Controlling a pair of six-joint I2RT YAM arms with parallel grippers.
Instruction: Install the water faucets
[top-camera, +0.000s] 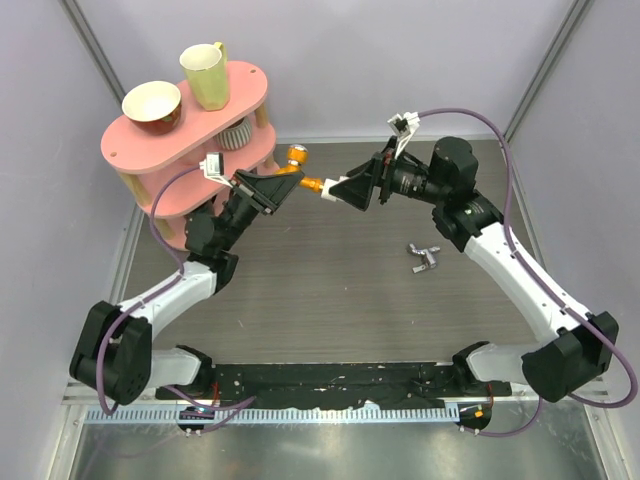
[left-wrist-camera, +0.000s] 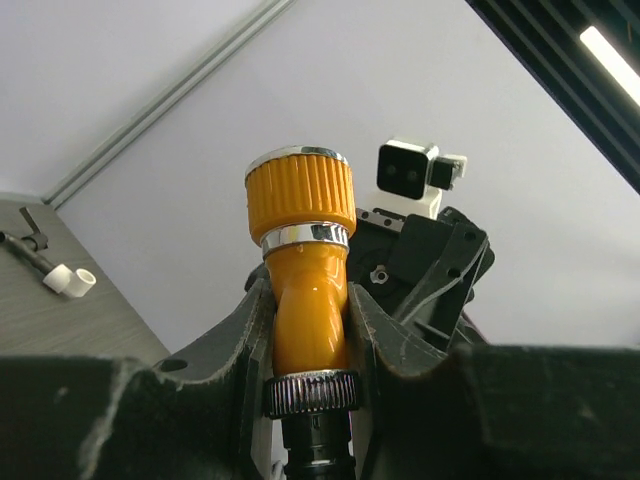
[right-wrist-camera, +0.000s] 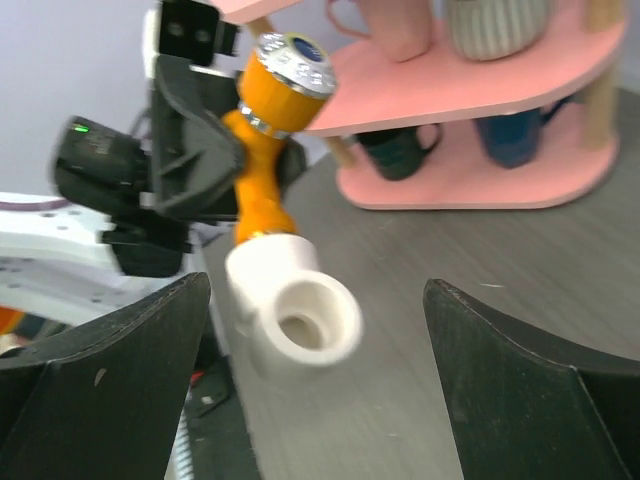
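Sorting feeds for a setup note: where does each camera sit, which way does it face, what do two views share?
Top external: above and behind the robot, looking down on the table; left arm and right arm show.
Left wrist: on the left arm, looking up along the left gripper, clamped on the orange tap, toward the wall.
Right wrist: on the right arm, facing the tap, white fitting and pink shelf; the open right gripper shows.
Shared: all three see the tap.

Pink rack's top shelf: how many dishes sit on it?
2: a yellow mug at the back right, a white-lined brown bowl at the front left. A striped cup peeks out underneath, partly hidden.
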